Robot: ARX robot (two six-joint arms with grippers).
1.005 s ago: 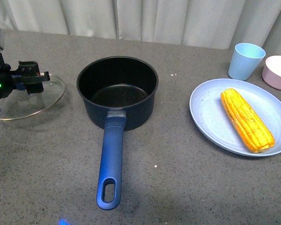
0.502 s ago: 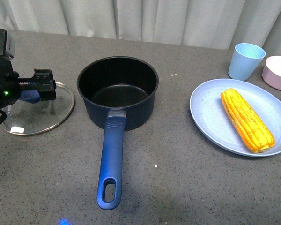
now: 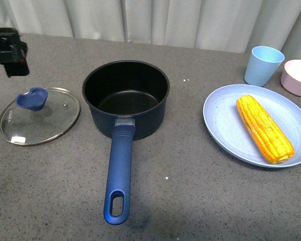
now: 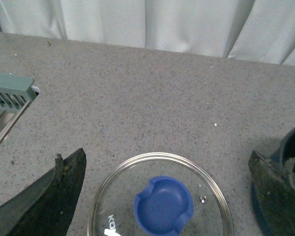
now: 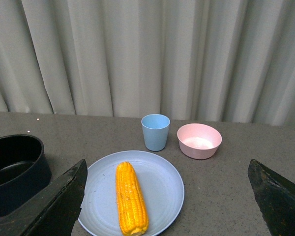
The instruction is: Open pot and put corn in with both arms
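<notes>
We judge the corn [image 3: 265, 128] light, stiff and bumpy, best taken across its middle | it lies on the plate [image 3: 220, 125], right of the uncovered pot [image 3: 126, 95] | lid [image 3: 55, 118] flat on the tabletop [image 3: 190, 191] | left hand [image 4: 162, 162] released, clear of the lid | right hand [image 5: 166, 164] released, empty, well back from the corn

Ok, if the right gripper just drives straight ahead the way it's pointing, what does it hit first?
Probably the curtain at the back, which lies ahead between the open jaws of the right gripper; depth is unclear.
</notes>
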